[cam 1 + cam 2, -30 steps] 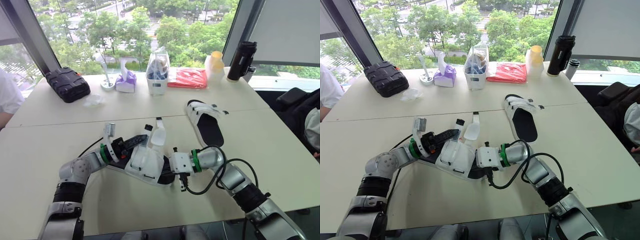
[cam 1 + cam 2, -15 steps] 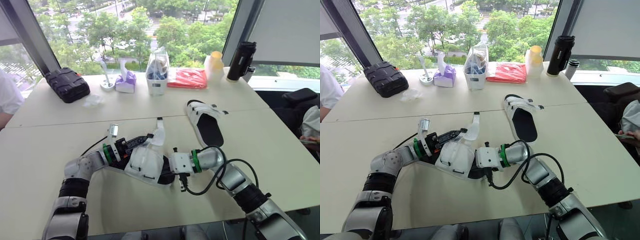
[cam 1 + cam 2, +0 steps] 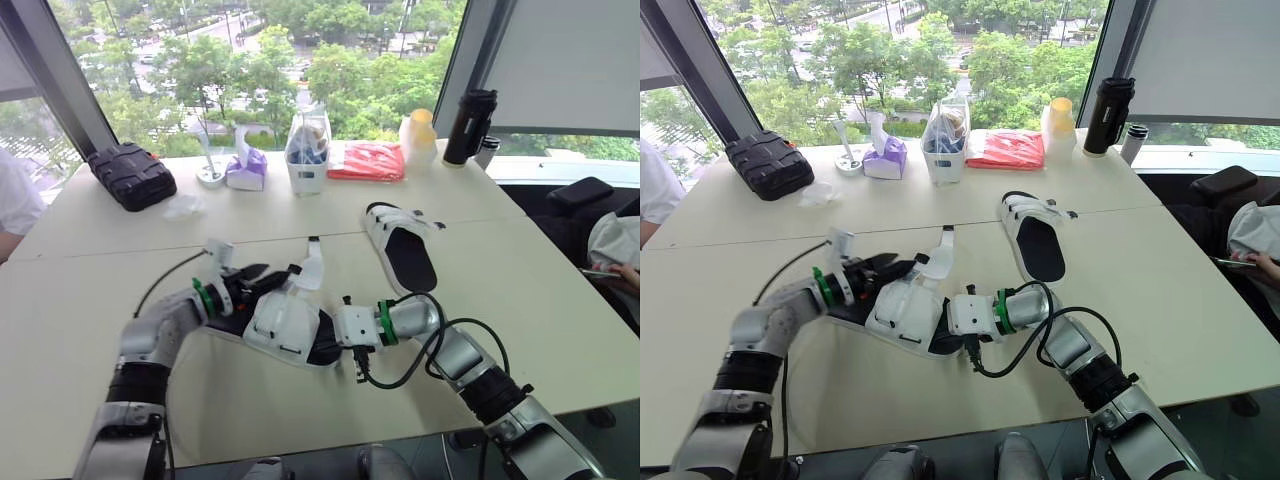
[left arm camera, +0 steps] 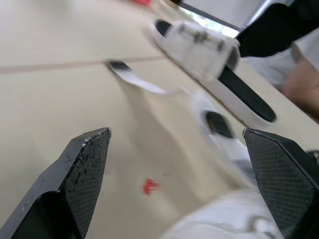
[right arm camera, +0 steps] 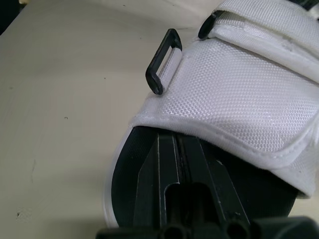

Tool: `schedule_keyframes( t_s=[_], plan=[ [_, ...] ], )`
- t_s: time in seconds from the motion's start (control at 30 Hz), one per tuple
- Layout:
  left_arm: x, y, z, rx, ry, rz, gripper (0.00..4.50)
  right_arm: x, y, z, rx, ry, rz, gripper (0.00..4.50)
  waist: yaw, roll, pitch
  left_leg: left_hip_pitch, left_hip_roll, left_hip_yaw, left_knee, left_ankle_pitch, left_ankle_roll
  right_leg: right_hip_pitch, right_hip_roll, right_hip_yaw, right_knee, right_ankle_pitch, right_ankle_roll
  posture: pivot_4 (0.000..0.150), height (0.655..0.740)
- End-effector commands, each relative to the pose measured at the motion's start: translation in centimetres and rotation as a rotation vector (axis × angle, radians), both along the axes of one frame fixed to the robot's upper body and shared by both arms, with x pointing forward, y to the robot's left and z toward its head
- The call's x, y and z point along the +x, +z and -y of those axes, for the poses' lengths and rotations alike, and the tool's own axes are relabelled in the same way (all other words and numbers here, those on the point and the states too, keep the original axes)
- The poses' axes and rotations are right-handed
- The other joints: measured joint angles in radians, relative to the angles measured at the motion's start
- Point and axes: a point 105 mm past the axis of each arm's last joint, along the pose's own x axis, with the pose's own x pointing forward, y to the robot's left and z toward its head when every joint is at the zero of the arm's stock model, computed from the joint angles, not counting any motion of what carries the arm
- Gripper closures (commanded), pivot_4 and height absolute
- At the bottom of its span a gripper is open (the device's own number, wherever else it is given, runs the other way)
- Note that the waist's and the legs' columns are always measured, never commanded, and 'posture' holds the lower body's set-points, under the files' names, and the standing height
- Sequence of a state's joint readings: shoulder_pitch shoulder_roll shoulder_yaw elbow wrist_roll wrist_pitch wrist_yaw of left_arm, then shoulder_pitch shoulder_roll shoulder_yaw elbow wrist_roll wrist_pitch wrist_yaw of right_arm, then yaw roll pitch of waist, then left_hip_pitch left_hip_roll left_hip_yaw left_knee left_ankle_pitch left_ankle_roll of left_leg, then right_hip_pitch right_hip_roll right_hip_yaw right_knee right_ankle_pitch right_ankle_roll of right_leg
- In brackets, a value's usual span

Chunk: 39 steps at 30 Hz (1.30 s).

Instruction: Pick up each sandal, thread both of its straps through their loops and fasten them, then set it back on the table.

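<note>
The near sandal is sitting at the near part of the table between both arms, its loose strap trailing toward the far side. The right pincer is reaching in at one end, its fingers pressed together on the black footbed under the white upper, beside a black loop. The left pincer is hovering wide open at the other end, gripping nothing. The second sandal is resting well apart to the right. A black case, tissue box, clear tub, red packet and black flask are lining the window side.
</note>
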<state>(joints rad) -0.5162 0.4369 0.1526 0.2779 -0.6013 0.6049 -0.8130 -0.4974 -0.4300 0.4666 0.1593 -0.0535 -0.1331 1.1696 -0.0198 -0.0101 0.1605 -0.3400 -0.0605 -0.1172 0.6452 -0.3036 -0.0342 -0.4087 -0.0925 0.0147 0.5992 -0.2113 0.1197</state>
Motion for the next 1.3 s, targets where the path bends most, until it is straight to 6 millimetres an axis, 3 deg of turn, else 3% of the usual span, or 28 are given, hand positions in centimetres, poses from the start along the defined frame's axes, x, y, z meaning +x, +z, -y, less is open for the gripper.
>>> schedule_keyframes(
  t_s=[0.03, 0.23, 0.33, 0.4, 0.63, 0.8, 1.0, 1.3],
  plan=[
    [-0.2, 3.6, 0.5, -0.064, -0.077, 0.082, 0.07, -1.1, -3.3, 0.3, -0.103, 0.013, -0.09, 4.5, -0.001, 0.0, 0.0, 0.0, 0.0, 0.0, 0.0, 0.0, -0.001, 0.0, 0.0, 0.0, -0.001, 0.0, -0.001, 0.15, 0.74],
    [-1.3, 4.4, 1.0, -0.057, -0.194, 0.087, 0.07, -1.0, -3.3, 0.3, -0.103, 0.012, -0.09, 4.5, -0.015, 0.0, 0.001, 0.0, 0.0, 0.001, -0.001, -0.001, -0.001, 0.0, 0.001, 0.001, -0.001, 0.0, -0.001, 0.15, 0.74],
    [-2.3, 3.5, 2.2, 0.103, -0.343, 0.125, 0.94, -1.0, -3.3, 0.3, -0.102, 0.01, -0.089, 4.5, -0.019, 0.0, 0.001, 0.0, 0.0, 0.001, -0.001, -0.001, -0.001, 0.0, 0.001, 0.001, -0.001, 0.0, -0.001, 0.15, 0.74],
    [-2.4, 3.1, 2.8, 0.17, -0.399, 0.149, 1.88, -0.9, -3.3, 0.3, -0.102, 0.01, -0.088, 4.5, -0.018, 0.0, 0.001, 0.0, 0.0, 0.002, -0.001, -0.001, -0.001, 0.0, 0.001, 0.001, -0.002, 0.0, -0.001, 0.15, 0.74],
    [-1.7, 1.1, 3.6, 0.358, -0.505, 0.19, 1.88, -0.7, -3.2, 0.2, -0.104, 0.012, -0.082, 4.5, -0.022, 0.0, 0.001, 0.0, 0.0, 0.002, -0.001, -0.001, -0.001, 0.0, 0.001, 0.001, -0.002, 0.0, -0.001, 0.15, 0.74],
    [-0.1, -0.6, 1.8, 0.537, -0.455, 0.176, 1.88, -0.8, -3.3, 0.4, -0.109, 0.011, -0.08, 4.5, -0.022, 0.0, 0.001, 0.0, 0.0, 0.002, -0.001, -0.001, -0.001, 0.0, 0.001, 0.001, -0.002, 0.0, -0.001, 0.15, 0.74],
    [-0.4, -2.1, 0.0, 0.685, -0.515, 0.164, 1.88, -1.0, -3.4, 0.5, -0.11, 0.014, -0.083, 4.5, -0.022, 0.0, 0.001, 0.0, 0.0, 0.002, -0.001, -0.001, 0.0, -0.001, 0.002, 0.001, -0.002, 0.0, 0.0, 0.15, 0.74],
    [-4.5, -3.4, -0.1, 0.609, -0.676, 0.039, 1.88, -1.1, -3.5, 0.5, -0.114, 0.026, -0.081, 4.5, -0.024, 0.001, 0.001, 0.0, 0.003, 0.002, -0.002, -0.003, 0.003, -0.001, 0.002, 0.002, -0.002, -0.001, -0.001, 0.15, 0.74]
  ],
)
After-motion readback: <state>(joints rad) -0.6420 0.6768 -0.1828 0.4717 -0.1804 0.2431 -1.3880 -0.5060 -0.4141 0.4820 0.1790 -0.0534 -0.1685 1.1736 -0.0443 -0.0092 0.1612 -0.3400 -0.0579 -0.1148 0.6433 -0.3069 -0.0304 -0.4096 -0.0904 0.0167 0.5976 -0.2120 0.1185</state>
